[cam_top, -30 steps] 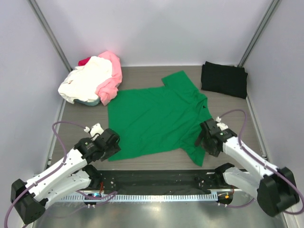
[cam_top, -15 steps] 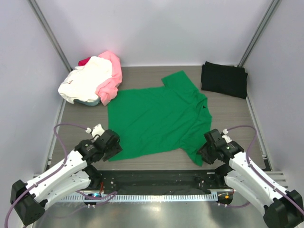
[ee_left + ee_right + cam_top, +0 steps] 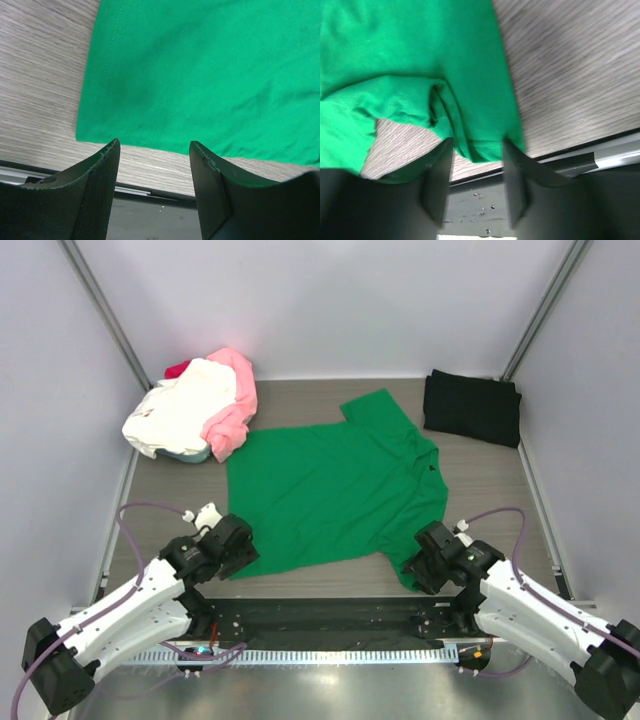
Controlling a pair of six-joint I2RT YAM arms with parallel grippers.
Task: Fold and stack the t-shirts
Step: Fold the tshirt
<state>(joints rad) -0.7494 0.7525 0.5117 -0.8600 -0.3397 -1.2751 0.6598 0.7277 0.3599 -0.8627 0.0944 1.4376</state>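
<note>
The bright green t-shirt lies spread flat in the middle of the table. My left gripper is open and empty, just off the shirt's near left corner. My right gripper is partly open, its jaws closing on the rumpled near sleeve hem. A folded black t-shirt lies at the back right. A heap of cream-white, pink and red shirts sits at the back left.
The black front rail runs along the table's near edge, just under both grippers. Grey walls close in the table on the left, right and back.
My right gripper has moved toward the near edge and left, from beside the shirt's near sleeve to that sleeve's hem. My left gripper has barely shifted.
</note>
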